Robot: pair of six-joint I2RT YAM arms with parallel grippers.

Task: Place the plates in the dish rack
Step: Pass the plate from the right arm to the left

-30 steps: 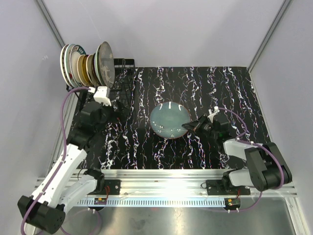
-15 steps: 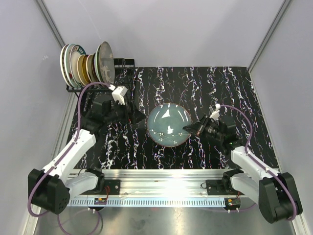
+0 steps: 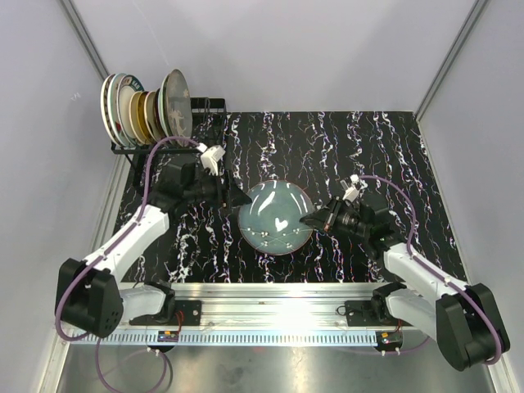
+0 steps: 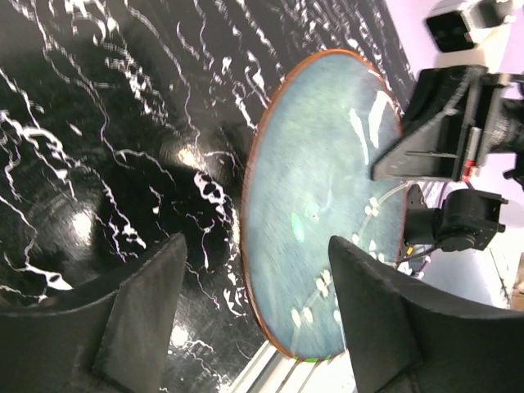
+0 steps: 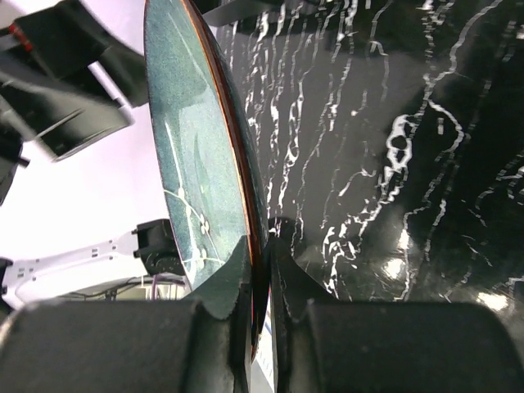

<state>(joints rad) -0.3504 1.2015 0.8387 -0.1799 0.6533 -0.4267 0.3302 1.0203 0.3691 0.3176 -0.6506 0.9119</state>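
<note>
The right gripper [image 3: 318, 219] is clamping the right rim of the teal plate [image 3: 274, 214], holding it tilted above the marbled table [image 3: 385, 155]. The left gripper [image 3: 236, 199] is hovering at the plate's left edge, jaws apart and grasping nothing. Farther back, the other plates [image 3: 143, 106] are standing in the dish rack [image 3: 206, 110].

The right claw [image 5: 260, 254] pinches the brown rim of a teal plate [image 5: 192, 139], held tilted over the black, white-veined surface [image 5: 393, 123], glazed face turned up.
</note>
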